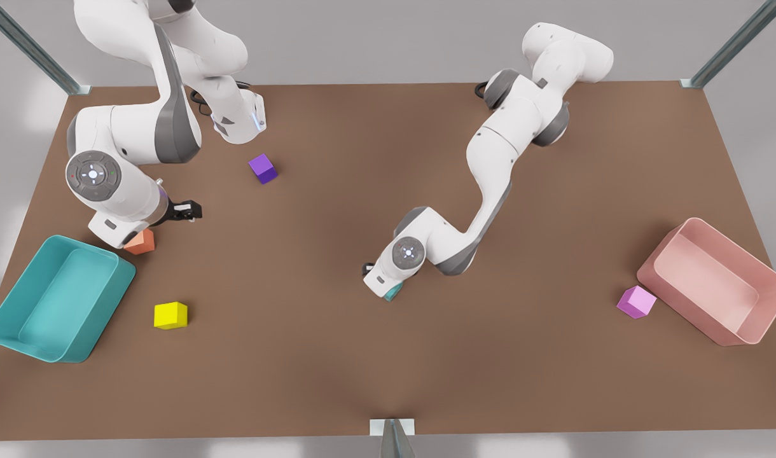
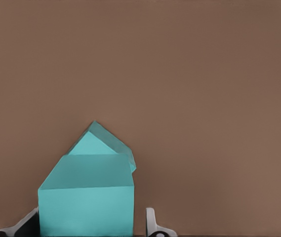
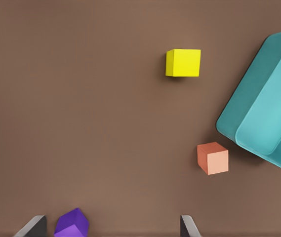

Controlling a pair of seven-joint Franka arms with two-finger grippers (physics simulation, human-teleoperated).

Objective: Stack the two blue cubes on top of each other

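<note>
Looking down from the front view, the left gripper (image 1: 388,289) hung low over the middle of the brown table (image 1: 388,369), with a sliver of teal cube (image 1: 394,292) peeking out beneath its wrist. The right gripper (image 1: 186,210) sat off toward the front view's left, above an orange cube (image 1: 141,242) and beside the teal bin (image 1: 19,305), well apart from any teal cube. A purple cube (image 1: 262,168), a yellow cube (image 1: 170,315), a pink cube (image 1: 637,301) and a pink bin (image 1: 744,331) lay scattered around.

From the left wrist view, the near teal cube (image 2: 86,202) stood squarely between the left gripper's fingers (image 2: 152,224), which looked parted on either side of it; whether they pressed on its faces could not be told. The second teal cube (image 2: 98,140) showed just behind and under the near one, turned at an angle, so the near cube seemed to sit over it, slightly off square. Any coming move depended on that overlap.

From the right wrist view, the right gripper's fingers (image 3: 187,226) were spread wide and empty, waiting over the table
</note>
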